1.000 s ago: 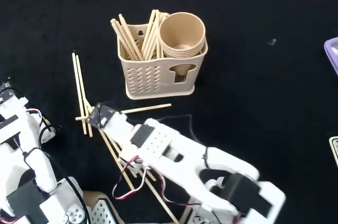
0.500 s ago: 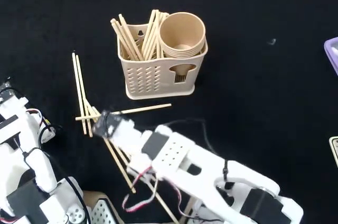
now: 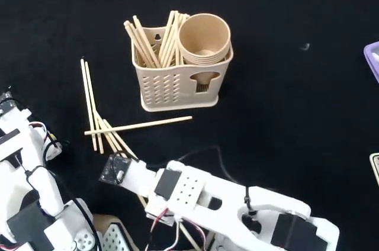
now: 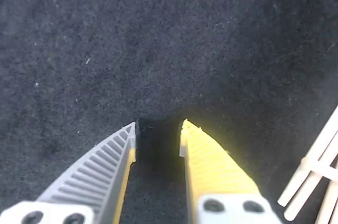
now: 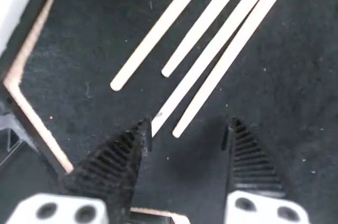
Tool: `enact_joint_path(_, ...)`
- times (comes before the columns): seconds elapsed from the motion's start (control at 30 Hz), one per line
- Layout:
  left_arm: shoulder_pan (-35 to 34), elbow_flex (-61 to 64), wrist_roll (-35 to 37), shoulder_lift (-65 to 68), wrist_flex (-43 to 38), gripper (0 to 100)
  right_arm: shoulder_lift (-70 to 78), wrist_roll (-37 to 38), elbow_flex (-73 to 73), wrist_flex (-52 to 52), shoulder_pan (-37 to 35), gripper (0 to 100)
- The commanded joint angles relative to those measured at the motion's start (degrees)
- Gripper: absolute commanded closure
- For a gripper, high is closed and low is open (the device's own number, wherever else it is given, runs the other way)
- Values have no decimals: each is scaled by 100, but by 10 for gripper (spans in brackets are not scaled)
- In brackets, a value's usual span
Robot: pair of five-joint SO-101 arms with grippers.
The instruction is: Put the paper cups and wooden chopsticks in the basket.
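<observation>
Your basket (image 3: 177,88) stands upright toward the far middle of the black worktop (image 3: 296,121). The paper cups (image 3: 204,38) sit nested as one stack in its right-hand compartment, as the high view has it. A bundle of wooden chopsticks (image 3: 151,44) stands tilted in the compartment beside them, tips fanning out above the rim.

The loose chopsticks (image 3: 98,131) lie flat on the worktop, near the basket's front-left corner but apart from it. Two long ones run side by side away from the arms, one lies across them pointing toward the basket's front, and several more slant back under your right arm (image 3: 195,195).

Right jaws: set low over the worktop, just on the near side of that pile. They stand well apart and hold nothing. In the right wrist view four of those sticks end just ahead of the tips — two reach the mouth of the gap, none is pinched. A pale wooden edge (image 5: 31,118) lies off to one side of the jaws.

Left jaws: your left arm (image 3: 26,174) sits at the near-left edge of the worktop, well apart from the basket. Its jaws are parted by a narrow gap and are empty, hanging over bare black cloth — a few stick ends show close by in the left wrist view.
</observation>
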Motion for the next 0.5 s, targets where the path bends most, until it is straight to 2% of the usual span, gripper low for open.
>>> enact_joint_path(0.0,-92,-286,44,-53,-18,863,22,149,189,-624,-70,768)
enact_joint_path(0.07,-92,-286,44,-53,-18,863,470,123,268,-985,-44,768)
enact_joint_path(0.3,-92,-286,44,-53,-18,863,2009,132,-919,-413,369,782)
enact_joint_path(0.37,-92,-286,44,-53,-18,863,2132,132,-1068,-316,378,841)
enact_joint_path(0.47,-92,-286,44,-53,-18,863,2018,141,-1130,-316,404,982)
